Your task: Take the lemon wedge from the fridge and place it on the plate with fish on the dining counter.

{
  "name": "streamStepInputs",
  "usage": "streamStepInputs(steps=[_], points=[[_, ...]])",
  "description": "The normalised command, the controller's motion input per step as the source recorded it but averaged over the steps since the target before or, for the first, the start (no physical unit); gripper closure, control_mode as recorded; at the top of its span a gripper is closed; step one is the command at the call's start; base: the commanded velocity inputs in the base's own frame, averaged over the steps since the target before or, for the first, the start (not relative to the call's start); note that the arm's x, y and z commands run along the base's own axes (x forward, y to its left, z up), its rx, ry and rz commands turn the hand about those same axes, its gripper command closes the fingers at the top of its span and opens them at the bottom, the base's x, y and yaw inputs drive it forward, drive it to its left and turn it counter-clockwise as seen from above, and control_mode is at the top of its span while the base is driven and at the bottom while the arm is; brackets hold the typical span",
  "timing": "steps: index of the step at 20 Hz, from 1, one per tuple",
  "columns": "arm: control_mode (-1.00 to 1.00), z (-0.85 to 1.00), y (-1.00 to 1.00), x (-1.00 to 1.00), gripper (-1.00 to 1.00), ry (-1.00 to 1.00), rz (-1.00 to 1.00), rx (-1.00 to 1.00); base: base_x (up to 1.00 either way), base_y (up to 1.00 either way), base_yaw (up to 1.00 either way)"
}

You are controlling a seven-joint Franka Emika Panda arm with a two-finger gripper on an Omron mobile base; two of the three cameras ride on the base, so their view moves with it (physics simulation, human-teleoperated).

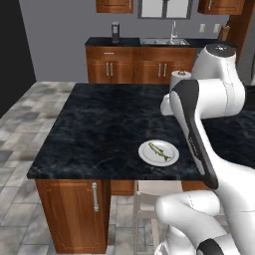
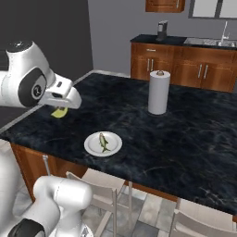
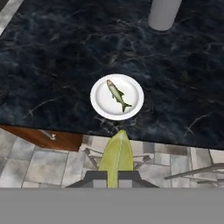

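Fingers [image 3: 114, 175] closed on the lemon wedge [image 3: 116, 156]; the wedge sticks out forward between them, clear of the bench [image 3: 52, 57]. In the right base view the wedge [image 2: 59, 112] hangs under the hand, left of the plate [image 2: 102, 144]. Fish [image 3: 117, 95] lies on the plate, near the bench's front edge.

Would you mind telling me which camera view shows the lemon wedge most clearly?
The hand view: the lemon wedge rises large between the end effector's fingertips, pointing toward the plate. In the right base view it is just a small yellow-green sliver under the end effector, above the dining counter.
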Motion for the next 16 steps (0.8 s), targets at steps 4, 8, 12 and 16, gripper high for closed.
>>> streamStepInputs(steps=[4, 8, 12, 16], points=[[-1.00, -0.95, 0.00, 0.56, 1.00, 0.13, 0.08, -0.08, 0.00, 0.00, 0.00], [-1.00, -0.71, -0.13, 0.71, 1.00, 0.00, 0.09, 0.00, 0.00, 0.00, 0.00], [-1.00, -0.44, -0.01, 0.97, 1.00, 0.00, 0.07, 0.04, 0.00, 0.00, 0.00], [-1.00, -0.37, 0.00, 1.00, 1.00, 0.01, 0.05, 0.06, 0.00, 0.00, 0.00]])
